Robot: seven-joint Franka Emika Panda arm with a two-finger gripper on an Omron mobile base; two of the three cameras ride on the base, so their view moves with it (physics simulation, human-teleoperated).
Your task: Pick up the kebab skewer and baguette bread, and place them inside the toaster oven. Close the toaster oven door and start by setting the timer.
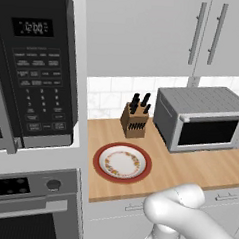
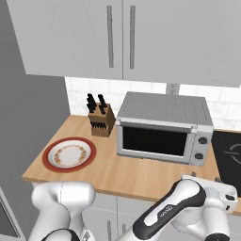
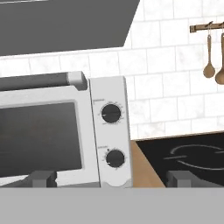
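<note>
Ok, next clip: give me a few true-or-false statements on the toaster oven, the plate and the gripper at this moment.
1. The toaster oven door is shut. True.
2. The plate holds the skewer and the loaf. False: nothing lies on it.
3. The knife block stands between the plate and the toaster oven. True.
4. The gripper is clamped on a dial. False: its jaws stand open, short of the two dials.
5. A cooktop lies beside the toaster oven. True.

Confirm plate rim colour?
Red rim on the plate, white centre with an orange-yellow patterned ring; clearest in the left base view.
</note>
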